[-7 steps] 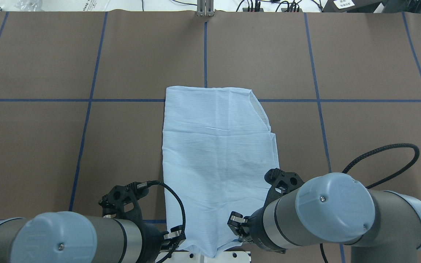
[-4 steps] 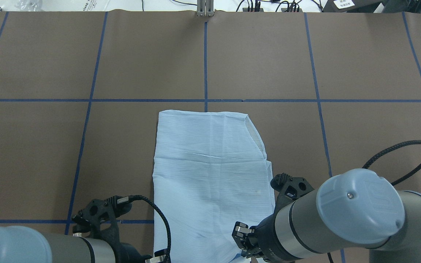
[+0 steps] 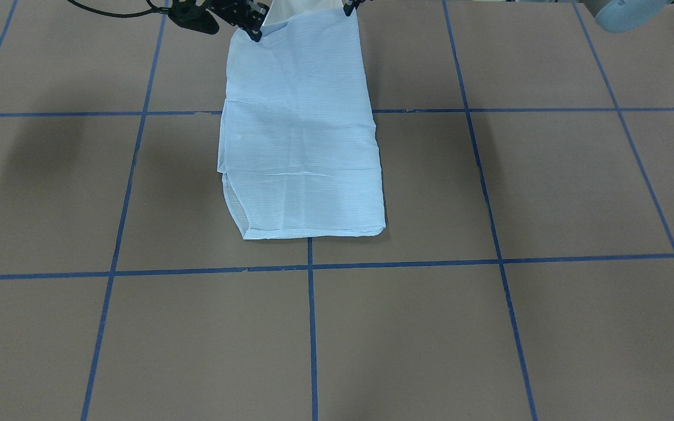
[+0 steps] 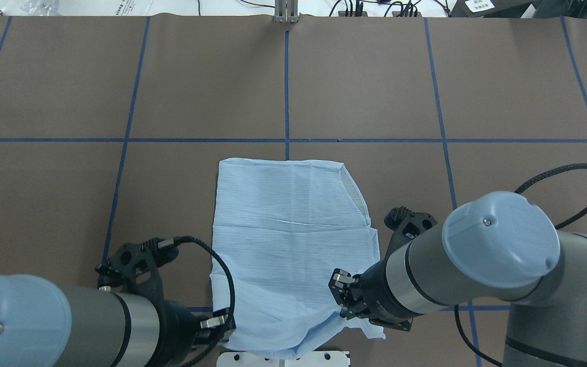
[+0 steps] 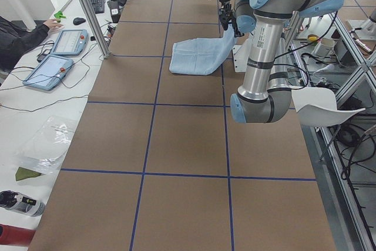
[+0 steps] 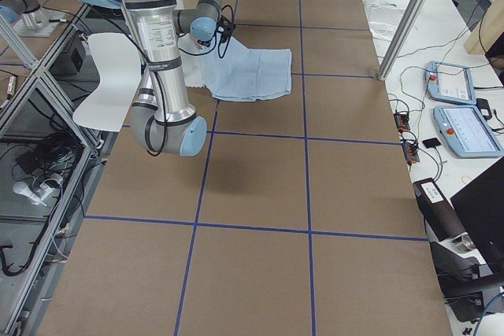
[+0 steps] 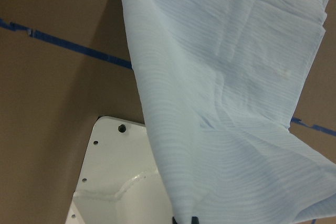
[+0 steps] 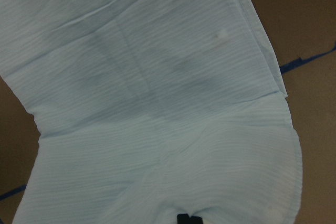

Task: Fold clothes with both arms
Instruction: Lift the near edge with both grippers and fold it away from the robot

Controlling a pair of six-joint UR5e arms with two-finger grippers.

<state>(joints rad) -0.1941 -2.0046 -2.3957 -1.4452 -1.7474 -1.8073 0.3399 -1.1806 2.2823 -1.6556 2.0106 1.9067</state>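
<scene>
Hem (image 4: 278,350) of the thin light-blue striped shirt (image 4: 288,229), dragged nearer, now rises gripped in black left pincer (image 4: 220,326) and right pincer (image 4: 341,295), starting the fold.

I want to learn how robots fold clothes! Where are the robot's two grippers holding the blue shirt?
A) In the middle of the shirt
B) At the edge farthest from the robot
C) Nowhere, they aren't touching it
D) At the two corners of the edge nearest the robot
D: the left gripper and the right gripper each pinch a near corner of the shirt, lifting that edge, while the far end lies flat on the table.
</scene>
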